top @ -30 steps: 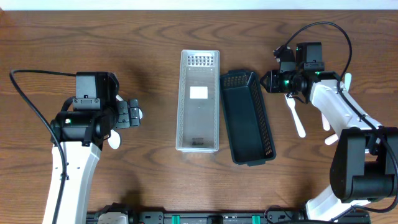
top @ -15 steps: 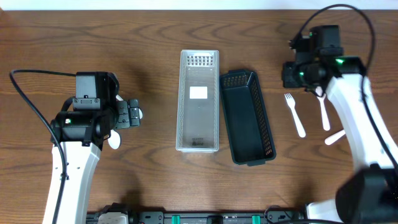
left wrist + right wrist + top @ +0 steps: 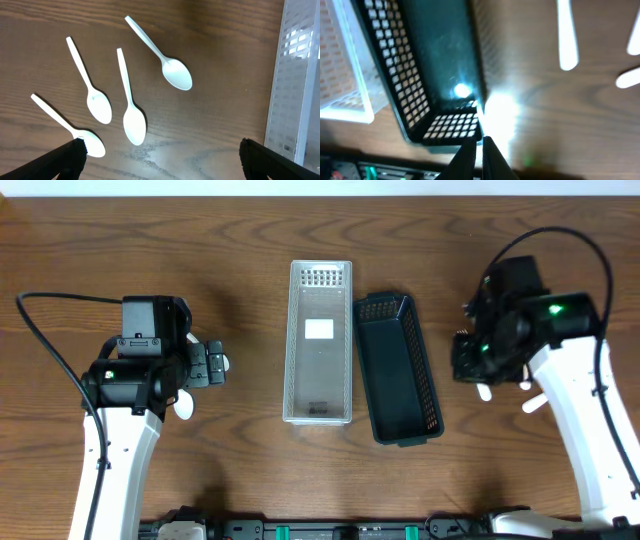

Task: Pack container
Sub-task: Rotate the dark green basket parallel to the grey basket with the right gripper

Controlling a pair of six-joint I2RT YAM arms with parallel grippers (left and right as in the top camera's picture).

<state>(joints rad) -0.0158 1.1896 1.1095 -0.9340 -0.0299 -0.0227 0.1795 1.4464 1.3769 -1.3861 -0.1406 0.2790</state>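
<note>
The 4 white plastic spoons (image 3: 134, 127) lying left of the white perforated plastic basket (image 3: 293, 340) look light, stiff and slippery, best pinched mid-handle by the wide-open, empty left gripper (image 3: 161, 152); the right gripper (image 3: 480, 145) is closed tight beside the dark mesh basket (image 3: 435, 410), its hold unclear.

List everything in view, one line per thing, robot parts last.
table: one, brown wood, under everything
white bin: one, white, table centre
black bin: one, black, beside the white bin's right side, slightly angled
spoons: four, white, on the table left of the white bin
utensils: three, white, right of the black bin, kind unclear
left claw: one, black, open above the spoons
right claw: one, black, shut, right of the black bin
</note>
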